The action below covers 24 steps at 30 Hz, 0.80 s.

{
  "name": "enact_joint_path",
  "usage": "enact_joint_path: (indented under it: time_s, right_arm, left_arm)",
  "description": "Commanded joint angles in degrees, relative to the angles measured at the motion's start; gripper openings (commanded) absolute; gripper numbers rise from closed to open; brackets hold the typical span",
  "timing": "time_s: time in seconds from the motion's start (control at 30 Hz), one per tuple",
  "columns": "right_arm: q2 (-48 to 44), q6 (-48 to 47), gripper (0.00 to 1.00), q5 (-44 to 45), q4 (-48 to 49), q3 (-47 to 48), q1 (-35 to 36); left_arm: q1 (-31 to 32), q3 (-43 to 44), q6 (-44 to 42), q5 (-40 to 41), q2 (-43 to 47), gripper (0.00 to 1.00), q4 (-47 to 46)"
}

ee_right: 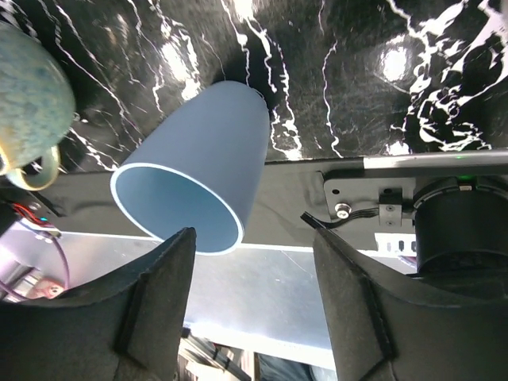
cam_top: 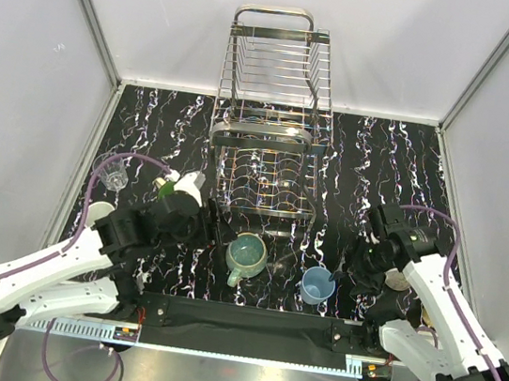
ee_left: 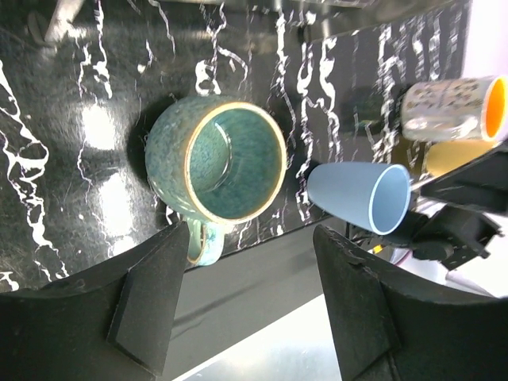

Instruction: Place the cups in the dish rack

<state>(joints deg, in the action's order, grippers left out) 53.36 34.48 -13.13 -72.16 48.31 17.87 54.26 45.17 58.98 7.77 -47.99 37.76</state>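
The chrome wire dish rack stands at the back middle. A teal-green mug stands upright in front of it, and a light blue tumbler stands to its right. My left gripper is open and empty, just left of the teal mug. My right gripper is open and empty, at the tumbler. The left wrist view shows nothing between the jaws; the right wrist view shows the tumbler between the jaws, not held. A clear glass and a cream mug with green inside stand at the left.
A mug with an orange inside and a yellowish cup sit at the right, mostly hidden under my right arm in the top view. A black bar runs along the table's near edge. White walls close in the sides.
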Motion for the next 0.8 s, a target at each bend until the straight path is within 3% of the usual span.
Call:
enact_joint_path:
  time_s: [0.0, 0.17, 0.4, 0.57, 0.67, 0.77]
  right_arm:
    - [1.39, 2.17, 0.67, 2.4, 0.88, -0.15, 2.6]
    - [2.89, 2.96, 0.63, 4.95, 2.28, -0.41, 4.19]
    - [4.73, 4.89, 0.39, 3.54, 8.17, -4.54, 5.42]
    - [5.43, 4.81, 0.27, 3.19, 10.02, -4.63, 5.6]
    - [5.61, 3.32, 0.07, 3.98, 8.36, -0.61, 5.6]
    - [4.3, 1.91, 0.0, 4.51, 5.55, 3.44, 5.51]
  left_arm:
    - [0.23, -0.43, 0.52, 3.65, 3.07, 0.7, -1.2]
    - [0.23, -0.69, 0.35, 5.24, 5.01, 0.7, -0.14]
    - [0.23, 0.62, -1.67, 4.71, 6.5, 0.71, 1.0]
    - [0.23, 1.5, -3.52, 4.1, 8.78, 0.73, -0.93]
    - [0.23, 2.46, -5.45, 2.69, 9.4, 0.73, -3.12]
    - [0.23, 4.22, -8.26, 0.5, 9.49, 0.73, -5.76]
